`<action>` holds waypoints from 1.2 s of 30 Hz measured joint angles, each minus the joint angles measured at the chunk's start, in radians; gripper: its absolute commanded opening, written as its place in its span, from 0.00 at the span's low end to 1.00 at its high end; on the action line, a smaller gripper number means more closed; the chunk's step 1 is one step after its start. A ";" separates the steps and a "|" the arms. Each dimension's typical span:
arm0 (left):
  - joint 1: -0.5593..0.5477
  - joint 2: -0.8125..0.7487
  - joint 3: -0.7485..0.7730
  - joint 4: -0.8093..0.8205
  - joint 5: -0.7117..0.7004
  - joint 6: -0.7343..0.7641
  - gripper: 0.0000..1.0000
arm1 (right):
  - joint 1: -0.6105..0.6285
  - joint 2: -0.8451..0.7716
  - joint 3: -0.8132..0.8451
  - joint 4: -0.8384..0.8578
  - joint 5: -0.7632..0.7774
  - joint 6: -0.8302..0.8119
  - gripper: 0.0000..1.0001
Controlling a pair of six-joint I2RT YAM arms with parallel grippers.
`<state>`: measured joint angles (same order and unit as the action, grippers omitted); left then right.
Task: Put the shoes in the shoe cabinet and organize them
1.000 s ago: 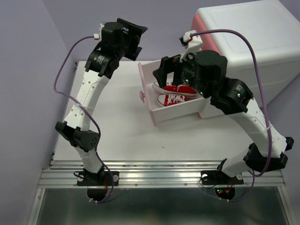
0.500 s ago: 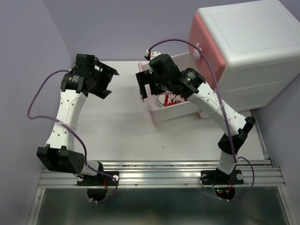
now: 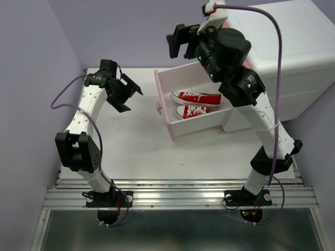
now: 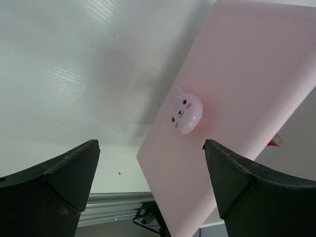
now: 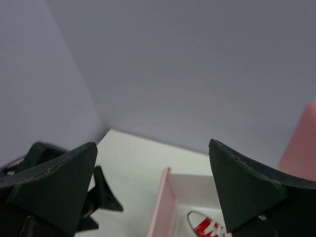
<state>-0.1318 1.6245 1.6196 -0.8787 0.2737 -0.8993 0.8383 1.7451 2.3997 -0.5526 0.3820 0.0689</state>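
Lilac walls (image 3: 31, 78) all round and a white table (image 3: 131, 151) underneath. On the far right sits the cabinet (image 3: 285, 47), white with pink fronts. One drawer (image 3: 201, 128) is pulled out to the left across the table, so its pink front faces the left arm.

Two red shoes (image 3: 196, 98) lie in that drawer side by side, laces up, running lengthwise across it. Both sit on the drawer floor, close together.

The left gripper (image 3: 130, 97) hangs over bare table just left of the drawer front. Its fingers are spread wide with nothing between them and aren't touching anything. From its wrist cam you're looking straight at the pink front, with a little bunny-face knob (image 4: 183, 111) between the two fingers, much nearer the right one.

The right gripper (image 3: 182, 41) is up high, above the drawer's far left corner and off everything. It's wide apart too and empty. Its cam mostly sees the back wall, plus the drawer's rim and a sliver of red shoe at the bottom.
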 measured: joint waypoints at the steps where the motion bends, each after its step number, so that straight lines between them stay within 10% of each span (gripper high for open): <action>1: -0.002 0.027 0.019 -0.005 0.000 0.015 0.99 | -0.009 0.001 0.027 0.037 0.036 -0.034 1.00; 11: -0.066 0.125 0.065 -0.008 0.032 0.112 0.99 | -0.405 -0.040 -0.026 0.155 0.227 -0.087 1.00; 22: -0.205 0.227 0.073 -0.021 0.021 0.125 0.99 | -0.720 -0.054 -0.116 -0.013 0.077 0.123 1.00; 36: -0.264 0.291 0.273 0.037 0.036 0.042 0.99 | -0.737 -0.318 -0.456 0.010 -0.223 0.127 0.91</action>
<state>-0.3962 1.9156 1.8923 -0.8413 0.3099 -0.8577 0.1017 1.4269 1.9438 -0.5426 0.1589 0.1955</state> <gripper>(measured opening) 0.985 0.941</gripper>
